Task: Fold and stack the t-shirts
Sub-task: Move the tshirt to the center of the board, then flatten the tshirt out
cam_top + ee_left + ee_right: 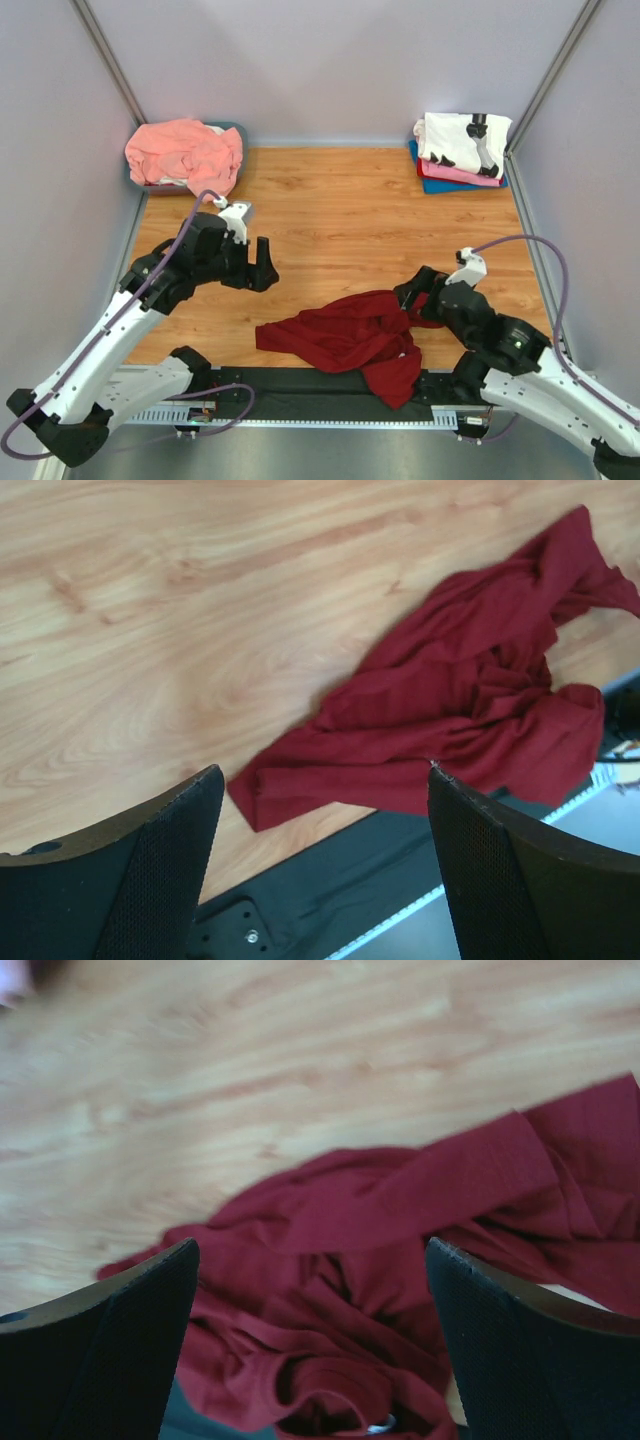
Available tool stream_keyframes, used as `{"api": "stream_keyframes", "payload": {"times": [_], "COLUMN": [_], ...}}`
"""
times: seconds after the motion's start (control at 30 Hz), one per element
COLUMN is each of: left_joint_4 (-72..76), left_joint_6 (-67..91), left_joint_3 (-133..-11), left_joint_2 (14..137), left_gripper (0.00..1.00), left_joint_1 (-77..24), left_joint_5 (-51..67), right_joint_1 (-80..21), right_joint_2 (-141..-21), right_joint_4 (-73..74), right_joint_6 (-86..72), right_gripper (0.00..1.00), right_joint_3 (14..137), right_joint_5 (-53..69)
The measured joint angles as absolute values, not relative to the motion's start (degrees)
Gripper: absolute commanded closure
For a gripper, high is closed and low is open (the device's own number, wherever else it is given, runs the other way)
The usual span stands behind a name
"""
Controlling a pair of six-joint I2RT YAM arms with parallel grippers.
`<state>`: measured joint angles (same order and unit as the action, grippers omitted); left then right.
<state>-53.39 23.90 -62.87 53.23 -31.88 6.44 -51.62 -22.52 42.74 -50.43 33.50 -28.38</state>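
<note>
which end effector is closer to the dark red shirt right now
Right. The right end effector sits open at the right edge of the dark red shirt. The left end effector, also open, is apart from it, beyond its left end.

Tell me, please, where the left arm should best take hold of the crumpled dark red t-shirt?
Probably the left end of the dark red t-shirt, from above with the open left gripper: that corner lies flat on the wood, clear of the bunched middle.

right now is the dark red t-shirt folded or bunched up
Bunched up, not folded: the dark red t-shirt lies in a wrinkled heap on the wooden table, one end over the near edge.
</note>
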Motion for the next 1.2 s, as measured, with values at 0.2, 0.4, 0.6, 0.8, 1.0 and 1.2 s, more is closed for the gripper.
{"api": "stream_keyframes", "payload": {"times": [0.2, 0.4, 0.6, 0.8, 1.0, 1.2], "left_joint_4": [-50.30, -45.36, -46.72, -54.72, -55.99, -50.74], "left_joint_6": [29.39, 34.00, 37.69, 47.64, 51.70, 52.12], "left_joint_3": [-58.02, -52.84, -54.83, -52.38, -43.05, -36.34], "left_joint_2": [55.07, 61.98, 67.46, 64.95, 56.49, 53.01], "left_gripper": [0.12, 0.09, 0.09, 0.09, 0.17, 0.21], "left_joint_1": [-44.53, -57.74, -66.57, -65.87, -59.51, -57.87], "left_joint_5": [3.77, 1.83, -7.60, -17.58, -18.96, -17.63], "right_joint_1": [-51.68, -51.68, -52.16, -59.09, -60.36, -60.58], "right_joint_2": [-37.32, -40.80, -35.53, -40.16, -40.47, -42.41], "right_joint_4": [50.41, 53.47, 51.24, 52.51, 52.14, 51.55], "right_joint_6": [-54.89, -58.24, -56.66, -56.36, -56.69, -56.36], "right_gripper": [0.11, 0.25, 0.28, 0.27, 0.27, 0.27], "right_joint_3": [35.94, 36.27, 35.55, 36.93, 36.47, 36.47], "right_joint_5": [-27.70, -25.80, -17.54, -15.94, -15.40, -15.09]}}
